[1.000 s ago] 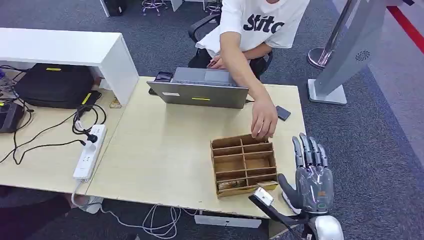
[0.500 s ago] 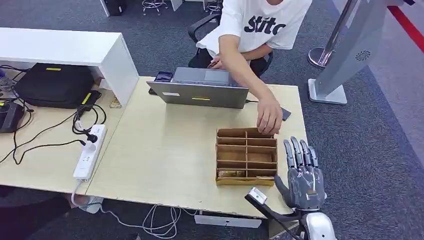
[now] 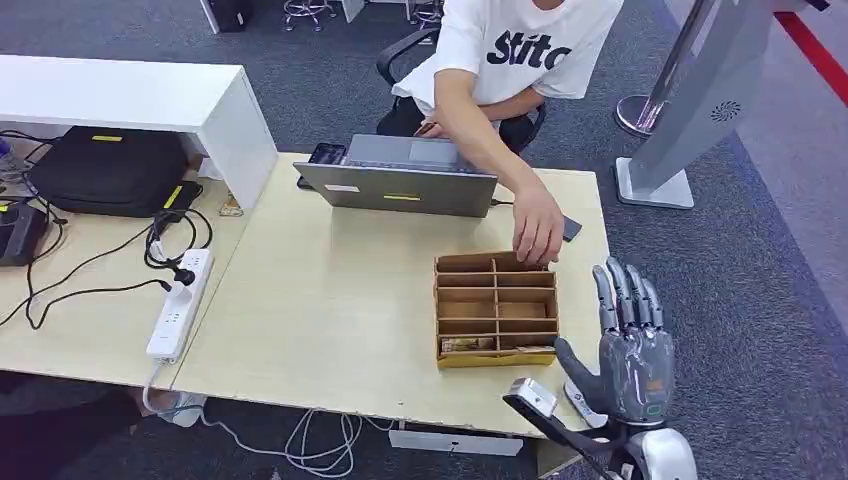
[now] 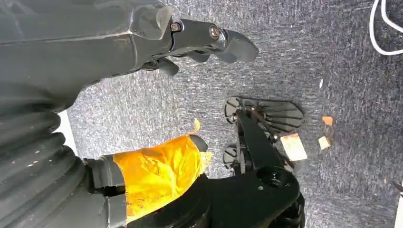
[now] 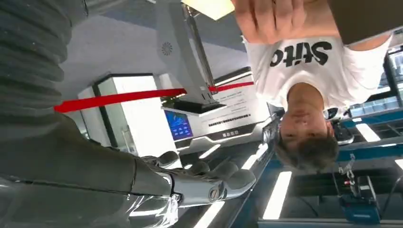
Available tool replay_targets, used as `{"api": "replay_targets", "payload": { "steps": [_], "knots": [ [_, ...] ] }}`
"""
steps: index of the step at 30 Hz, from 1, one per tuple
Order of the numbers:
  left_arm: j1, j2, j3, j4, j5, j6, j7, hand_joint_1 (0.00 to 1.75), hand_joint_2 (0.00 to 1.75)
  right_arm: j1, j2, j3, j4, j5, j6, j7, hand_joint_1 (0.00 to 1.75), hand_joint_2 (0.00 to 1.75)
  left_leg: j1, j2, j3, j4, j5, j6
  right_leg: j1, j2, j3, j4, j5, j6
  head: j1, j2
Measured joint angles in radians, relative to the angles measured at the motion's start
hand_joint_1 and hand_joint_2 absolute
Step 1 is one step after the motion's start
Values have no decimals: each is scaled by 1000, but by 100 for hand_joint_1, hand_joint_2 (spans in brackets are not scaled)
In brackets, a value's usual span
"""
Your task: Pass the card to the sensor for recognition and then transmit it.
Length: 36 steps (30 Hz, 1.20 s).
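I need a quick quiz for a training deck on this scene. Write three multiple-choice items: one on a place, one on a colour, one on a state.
1. Where does the wooden divider box sit?
A. On the carpet
B. On the light wooden table, near its right end
C. On top of the laptop

2. What colour is the power strip on the table?
A. White
B. Red
C. Black

3. How is the robot's right hand?
A. Gripping the box
B. Pinching a card
C. Holding nothing, fingers extended and apart, off the table's right edge

Answers:
1 B, the box rests on the tabletop in front of the person's hand, which is at its far edge.
2 A, the strip is white, with a dark plug in it.
3 C, the head view shows the fingers straight and spread, nothing between them.
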Motion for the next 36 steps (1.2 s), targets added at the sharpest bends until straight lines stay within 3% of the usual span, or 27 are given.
{"api": "replay_targets", "payload": {
  "steps": [4,17,29,36],
  "knots": [
    [0,0,0,0,0,-3,0,0,175,5,-18,28,-5,33,36,-14,0,175,0,0,0,0,0,0,0,0,0,0,0,0,0,0],
    [-1,2,0,0,-6,-8,0,0,175,-28,-90,120,173,72,63,27,0,175,0,0,0,0,0,0,0,0,0,0,0,0,0,0],
    [0,4,-9,0,-19,-8,0,0,175,-93,-99,122,357,126,52,93,0,175,0,0,0,0,0,0,0,0,0,0,0,0,0,0],
    [-1,4,-13,0,-23,-9,-2,0,175,-124,-98,109,455,145,9,109,0,175,0,0,0,0,0,0,0,0,0,0,0,0,0,0]
  ]
}}
